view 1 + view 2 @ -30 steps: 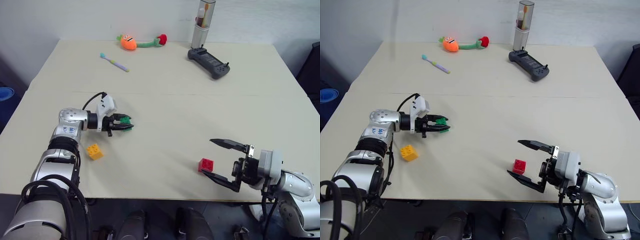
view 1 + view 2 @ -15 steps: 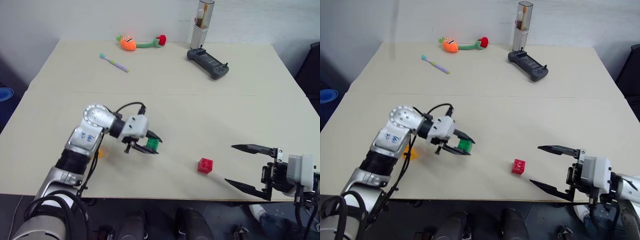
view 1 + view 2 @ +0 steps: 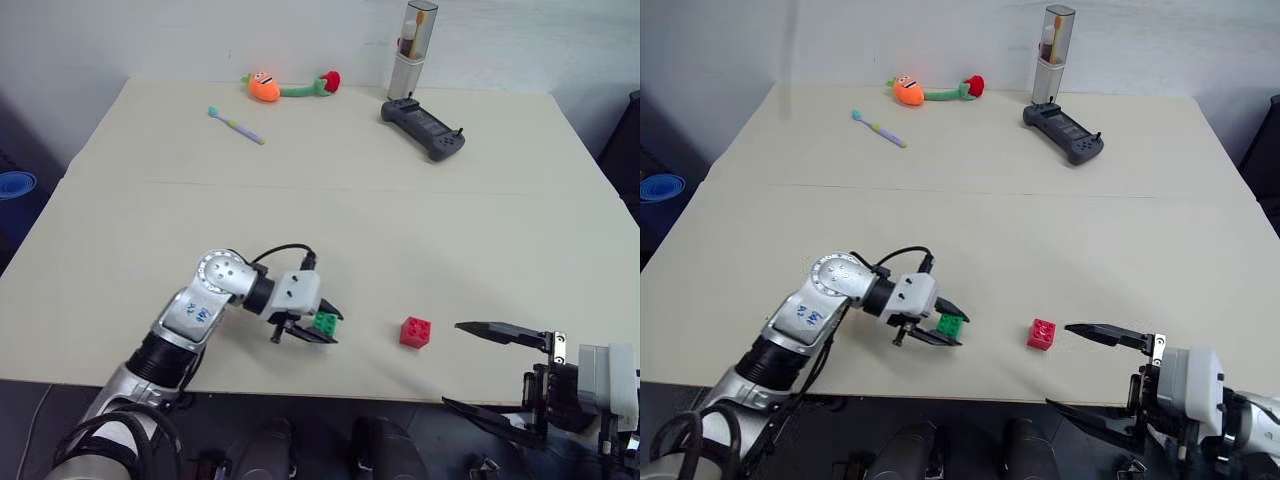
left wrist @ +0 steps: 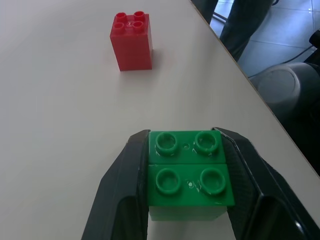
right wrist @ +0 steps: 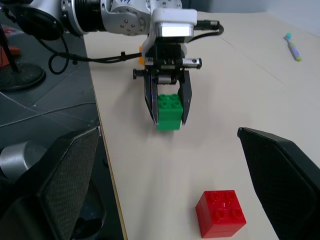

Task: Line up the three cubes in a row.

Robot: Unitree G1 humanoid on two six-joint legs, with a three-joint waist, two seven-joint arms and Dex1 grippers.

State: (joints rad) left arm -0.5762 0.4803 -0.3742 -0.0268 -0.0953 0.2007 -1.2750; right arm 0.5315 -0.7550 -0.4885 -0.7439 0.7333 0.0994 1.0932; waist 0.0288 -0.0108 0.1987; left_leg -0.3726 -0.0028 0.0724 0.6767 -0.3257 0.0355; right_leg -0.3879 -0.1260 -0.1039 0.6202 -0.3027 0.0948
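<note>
- While the left gripper (image 3: pixel 318 328) is clamping the green cube (image 4: pixel 188 172) between its two black fingers, it is sitting low over the near part of the table (image 3: pixel 420 220), far closer to the red cube (image 3: pixel 415 332) than a second ago, when it was holding the green one farther out to the left.
- The right gripper (image 3: pixel 490 370) is spreading its fingers wide with nothing between them; it has pulled back off the near edge, leaving the red cube standing free on the table.
- The yellow-orange cube (image 5: pixel 141 60) is peeking out as a sliver behind the left arm, to the left of the other two.
- I am judging that green is being brought beside red to start the row; whether it is touching the table yet I cannot tell, and yellow-orange is awaiting its turn.
</note>
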